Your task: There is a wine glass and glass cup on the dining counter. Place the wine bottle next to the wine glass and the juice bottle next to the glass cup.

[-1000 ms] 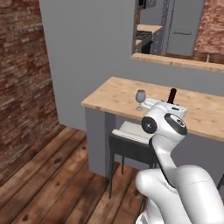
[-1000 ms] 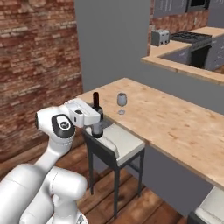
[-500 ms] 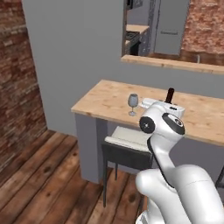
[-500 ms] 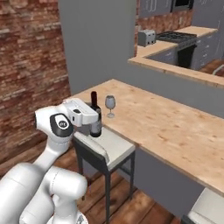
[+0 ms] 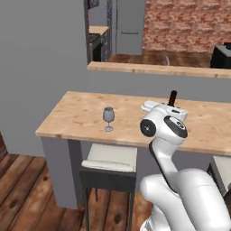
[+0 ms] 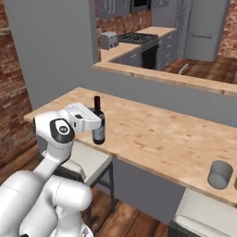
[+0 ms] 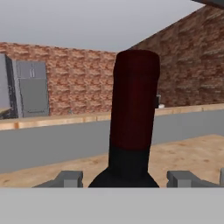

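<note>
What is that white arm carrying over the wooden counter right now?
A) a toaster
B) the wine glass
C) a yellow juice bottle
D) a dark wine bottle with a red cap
D: the jaws are closed around the dark wine bottle, its red cap rising between the finger tips in the hand view, while the wine glass stands alone on the counter.

Stool [image 5: 110,159], toaster [image 6: 109,40], stove [image 6: 139,39]

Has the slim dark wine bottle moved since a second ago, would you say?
Yes: the dark bottle shifted right along the light-wood counter, away from the clear stemmed glass.
</note>
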You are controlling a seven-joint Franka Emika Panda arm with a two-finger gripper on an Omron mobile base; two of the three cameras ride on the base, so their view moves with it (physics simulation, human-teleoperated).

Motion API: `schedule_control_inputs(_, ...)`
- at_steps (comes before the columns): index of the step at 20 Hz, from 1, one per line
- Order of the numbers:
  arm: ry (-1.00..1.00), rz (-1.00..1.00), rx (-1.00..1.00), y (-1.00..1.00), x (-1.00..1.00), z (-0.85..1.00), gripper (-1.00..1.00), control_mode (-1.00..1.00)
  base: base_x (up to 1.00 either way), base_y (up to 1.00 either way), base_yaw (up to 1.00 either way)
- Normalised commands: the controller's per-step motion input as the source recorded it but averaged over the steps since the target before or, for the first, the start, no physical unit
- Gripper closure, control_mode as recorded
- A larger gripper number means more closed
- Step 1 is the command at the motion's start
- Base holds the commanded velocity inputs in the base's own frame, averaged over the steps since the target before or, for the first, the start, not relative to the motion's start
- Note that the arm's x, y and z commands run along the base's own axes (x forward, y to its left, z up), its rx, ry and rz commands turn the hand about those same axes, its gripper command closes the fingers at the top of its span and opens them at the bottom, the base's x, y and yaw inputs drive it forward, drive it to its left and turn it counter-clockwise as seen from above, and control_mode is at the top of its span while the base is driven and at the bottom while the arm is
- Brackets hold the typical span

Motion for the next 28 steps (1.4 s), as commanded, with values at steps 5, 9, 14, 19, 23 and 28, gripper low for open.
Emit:
schedule_control_inputs(5, 0.0, 0.0, 0.0, 0.0, 0.0, 0.0, 1.0, 1.0, 0.44, 0.22, -0.16)
schedule_control_inputs(9, 0.0, 0.0, 0.0, 0.0, 0.0, 0.0, 1.0, 1.0, 0.44, 0.29, 0.0)
schedule_control_inputs(14, 0.0, 0.0, 0.0, 0.0, 0.0, 0.0, 1.0, 1.0, 0.43, 0.2, 0.0)
schedule_control_inputs(19, 0.0, 0.0, 0.0, 0.0, 0.0, 0.0, 1.0, 1.0, 0.13, 0.04, 0.0)
schedule_control_inputs(23, 0.0, 0.0, 0.0, 0.0, 0.0, 0.0, 1.0, 1.0, 0.0, 0.0, 0.0)
schedule_control_inputs(28, 0.0, 0.0, 0.0, 0.0, 0.0, 0.0, 1.0, 1.0, 0.0, 0.0, 0.0)
